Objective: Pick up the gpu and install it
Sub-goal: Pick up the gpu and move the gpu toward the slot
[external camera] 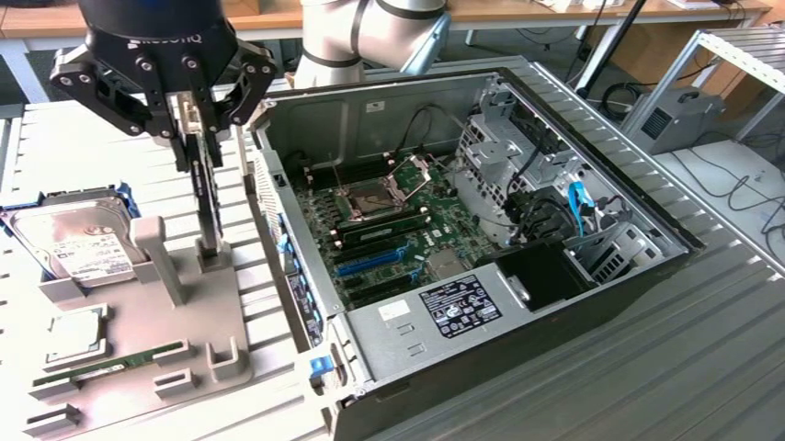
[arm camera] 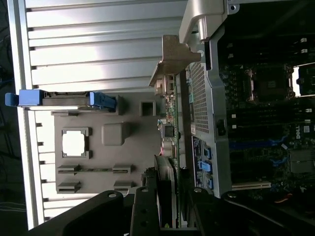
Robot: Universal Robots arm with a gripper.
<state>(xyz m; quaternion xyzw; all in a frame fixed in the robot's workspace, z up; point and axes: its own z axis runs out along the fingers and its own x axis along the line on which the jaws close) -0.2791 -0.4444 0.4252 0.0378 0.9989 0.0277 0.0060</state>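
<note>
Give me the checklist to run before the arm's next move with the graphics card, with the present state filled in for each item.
1. Hand lined up over the green circuit-board graphics card with black fan: ok.
2. Grip closed on the card: ok.
3. Card standing upright in the grey plastic holder: ok.
4. Black metal computer case lying with its panel off: ok.
5. Long blue expansion slot on the board unoccupied: ok.
</note>
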